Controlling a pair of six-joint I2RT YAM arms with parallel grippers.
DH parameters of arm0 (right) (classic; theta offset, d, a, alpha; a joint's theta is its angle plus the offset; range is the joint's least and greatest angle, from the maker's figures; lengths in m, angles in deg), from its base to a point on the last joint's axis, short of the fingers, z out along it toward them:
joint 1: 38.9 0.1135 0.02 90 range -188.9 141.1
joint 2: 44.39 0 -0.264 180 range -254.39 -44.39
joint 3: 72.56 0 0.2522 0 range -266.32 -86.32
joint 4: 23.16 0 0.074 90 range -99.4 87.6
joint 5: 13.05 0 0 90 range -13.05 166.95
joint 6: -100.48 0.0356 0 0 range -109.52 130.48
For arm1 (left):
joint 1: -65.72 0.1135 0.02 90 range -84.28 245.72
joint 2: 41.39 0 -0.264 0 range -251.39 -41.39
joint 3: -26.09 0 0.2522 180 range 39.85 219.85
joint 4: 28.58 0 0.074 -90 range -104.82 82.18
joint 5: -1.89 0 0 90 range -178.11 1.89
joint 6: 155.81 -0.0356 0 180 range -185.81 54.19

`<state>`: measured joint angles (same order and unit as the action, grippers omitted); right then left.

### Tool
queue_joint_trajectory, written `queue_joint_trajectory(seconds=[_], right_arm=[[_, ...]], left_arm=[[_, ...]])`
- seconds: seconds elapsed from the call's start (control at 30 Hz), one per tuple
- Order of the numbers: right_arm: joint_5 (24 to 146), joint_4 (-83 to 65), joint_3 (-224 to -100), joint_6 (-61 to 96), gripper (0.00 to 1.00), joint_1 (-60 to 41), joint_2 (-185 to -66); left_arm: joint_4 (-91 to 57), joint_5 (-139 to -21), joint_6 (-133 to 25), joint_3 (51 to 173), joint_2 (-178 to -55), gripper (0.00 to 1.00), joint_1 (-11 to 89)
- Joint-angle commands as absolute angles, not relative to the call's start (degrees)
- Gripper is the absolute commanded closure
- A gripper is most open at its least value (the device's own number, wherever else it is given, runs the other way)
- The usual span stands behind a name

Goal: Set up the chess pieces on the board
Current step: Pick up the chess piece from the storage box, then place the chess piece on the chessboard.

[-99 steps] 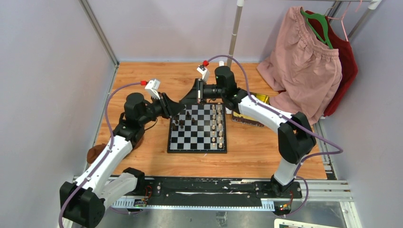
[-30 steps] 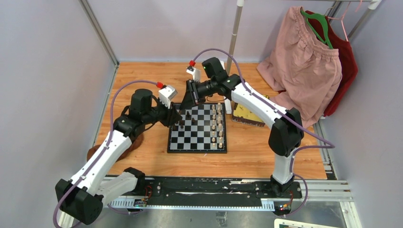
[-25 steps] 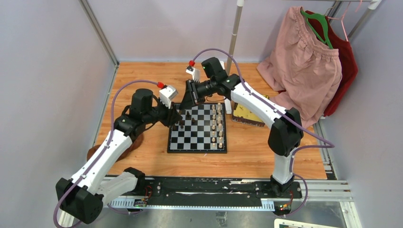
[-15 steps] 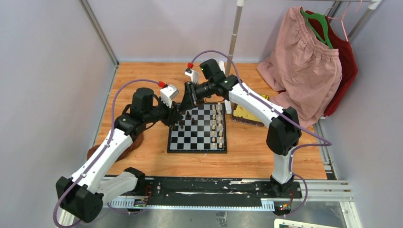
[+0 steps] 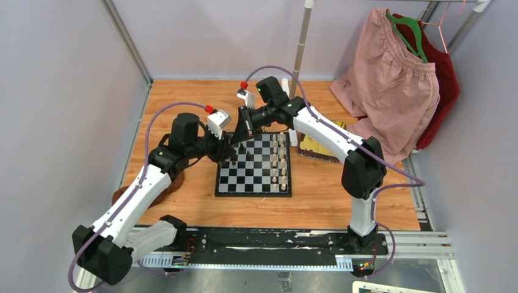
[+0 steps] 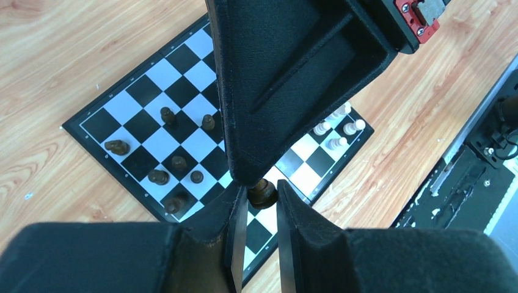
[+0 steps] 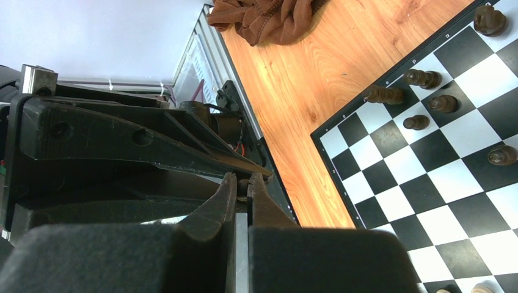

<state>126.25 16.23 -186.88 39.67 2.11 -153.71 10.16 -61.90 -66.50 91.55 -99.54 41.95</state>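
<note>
The left claw (image 6: 260,204) is closed narrowly on a dark piece (image 6: 264,193), which stands between its two fingertips above the board (image 6: 140,88). The right claw (image 7: 243,179) comes in from the opposite side, its fingers pinched almost together. Its tips are on the top of that same dark piece, so both claws grip it at once. They meet over the far left corner of the board.

Below them, other dark pieces (image 6: 166,115) stand scattered on squares along the left side of the board. The white pieces (image 5: 279,160) stand in two columns down its right side. The board lies flat on the wooden table (image 5: 183,104). A gold tray (image 5: 314,146) sits just beside its right edge, and a brown cloth (image 7: 269,18) lies near the table's left edge.
</note>
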Motion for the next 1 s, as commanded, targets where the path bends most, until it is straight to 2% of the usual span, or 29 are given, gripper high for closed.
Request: queue_joint_trajectory(seconds=[0.0, 0.07, 0.33, 0.47, 0.63, 0.97], right_arm=[[127.4, 17.7, -187.9, 39.0, 1.0, 3.5, -154.3], [127.2, 18.0, -187.8, 38.7, 1.0, 3.5, -154.1], [125.4, 18.3, -187.7, 36.8, 1.0, 3.5, -153.1], [124.7, 18.2, -188.3, 35.8, 1.0, 3.5, -153.0], [123.6, 18.2, -189.3, 34.7, 1.0, 3.4, -153.1], [118.2, 18.2, -187.4, 29.2, 1.0, 3.6, -152.7]], left_arm=[[9.4, -62.8, -66.8, 93.3, -99.8, 1.0, 41.4], [9.5, -64.3, -66.2, 93.3, -99.8, 0.97, 41.4], [9.3, -70.5, -61.3, 92.9, -97.6, 0.43, 41.4], [10.2, -73.5, -59.9, 92.7, -95.9, 0.23, 41.5], [11.6, -76.4, -58.5, 92.8, -94.4, 0.16, 41.5], [13.1, -81.9, -52.5, 92.8, -90.8, 0.15, 42.2]])
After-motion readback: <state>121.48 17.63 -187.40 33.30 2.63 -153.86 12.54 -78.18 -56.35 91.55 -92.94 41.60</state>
